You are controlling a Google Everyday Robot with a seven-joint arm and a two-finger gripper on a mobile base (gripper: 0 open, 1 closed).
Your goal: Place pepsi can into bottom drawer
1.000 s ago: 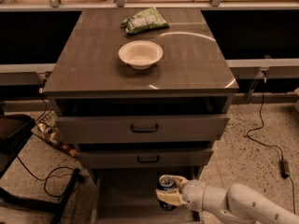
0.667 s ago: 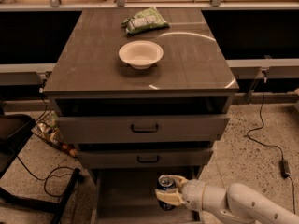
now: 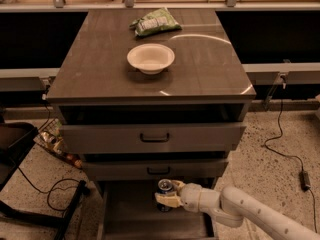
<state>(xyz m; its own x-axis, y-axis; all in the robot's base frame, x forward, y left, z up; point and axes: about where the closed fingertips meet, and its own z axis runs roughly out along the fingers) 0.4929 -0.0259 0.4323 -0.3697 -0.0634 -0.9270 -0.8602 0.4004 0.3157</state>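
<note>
The pepsi can [image 3: 164, 189], dark blue with a silver top, stands upright inside the open bottom drawer [image 3: 130, 219], near its back middle. My gripper [image 3: 167, 194] reaches in from the lower right on a white arm, and its cream fingers [image 3: 169, 201] are closed around the can's body. The can's base is hidden behind the fingers, so I cannot tell if it rests on the grey drawer floor.
A white bowl [image 3: 150, 58] and a green snack bag [image 3: 155, 21] lie on the cabinet top. The two upper drawers with dark handles [image 3: 154, 137] sit just above the can. Cables and a dark chair base lie on the floor at left.
</note>
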